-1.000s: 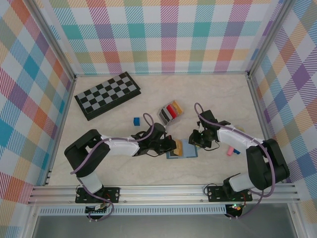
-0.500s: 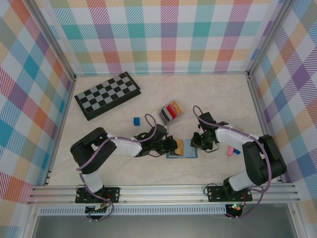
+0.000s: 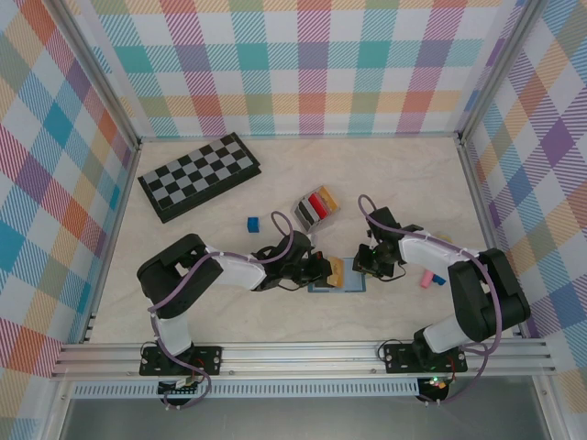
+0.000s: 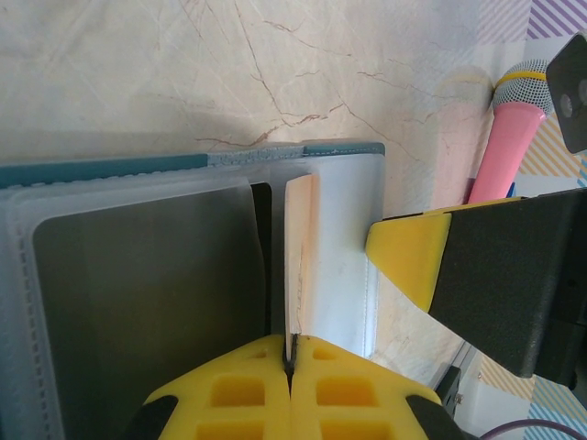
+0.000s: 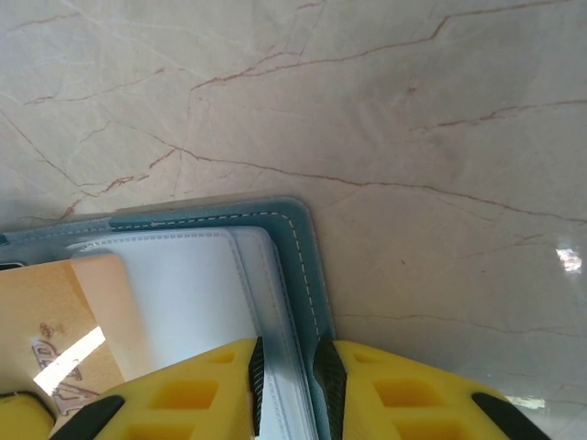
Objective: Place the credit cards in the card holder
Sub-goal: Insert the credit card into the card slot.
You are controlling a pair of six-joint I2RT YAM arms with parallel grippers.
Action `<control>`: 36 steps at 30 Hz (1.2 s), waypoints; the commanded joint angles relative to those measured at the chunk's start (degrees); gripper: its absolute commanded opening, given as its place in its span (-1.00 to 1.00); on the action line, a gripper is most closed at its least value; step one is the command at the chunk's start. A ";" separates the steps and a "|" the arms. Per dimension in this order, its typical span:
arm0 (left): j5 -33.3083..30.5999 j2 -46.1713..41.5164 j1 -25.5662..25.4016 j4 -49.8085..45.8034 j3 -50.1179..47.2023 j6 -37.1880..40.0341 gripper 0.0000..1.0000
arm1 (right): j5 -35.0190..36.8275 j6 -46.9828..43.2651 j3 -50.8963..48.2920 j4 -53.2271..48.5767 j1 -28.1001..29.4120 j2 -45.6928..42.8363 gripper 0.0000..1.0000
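Chessboard: you have the chessboard [image 3: 199,176] lying flat at the far left of the counter [image 3: 404,165], well apart from both arms.
Blue cube: the blue cube [image 3: 252,223] sits on the counter between the chessboard and the card holder, touching neither.
Card holder: your card holder [image 3: 314,207] stands mid-counter, just beyond the left arm's wrist. The racked cards [image 3: 315,203] stand upright in it in a row, showing black, white and red.
Left claw: your left claw [image 4: 292,362] is pressed together on the near edge of the tan card, with the yellow fingertips meeting around it.
Tan card: the tan card [image 4: 301,266] is the one you are working. It is pinched in the left claw and looks edge-on from the left wrist. It reaches out over the wallet's clear sleeves, near and short of the card holder. You cannot tell whether its far end touches the wallet.
Wallet: the blue-grey wallet [image 5: 303,247] lies open and flat on the counter between the two claws, clear pockets up.
Right claw: your right claw [image 5: 289,376] pinches the wallet's right edge. The stitched rim and a clear sleeve sit between its yellow fingertips, which stand slightly apart.
Pink microphone: the pink microphone [image 4: 500,137] lies on the counter to the right of the right claw, apart from the wallet.
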 commanded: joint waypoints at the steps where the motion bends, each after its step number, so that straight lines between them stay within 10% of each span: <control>1: -0.15 1.93 -1.82 -4.84 2.09 0.82 -0.89 | -1.17 1.40 -2.43 1.29 0.24 2.77 -0.46; 36: -6.24 7.81 -6.95 -36.99 23.84 12.52 -0.08 | -0.08 4.18 -4.66 0.47 0.27 -1.79 -0.42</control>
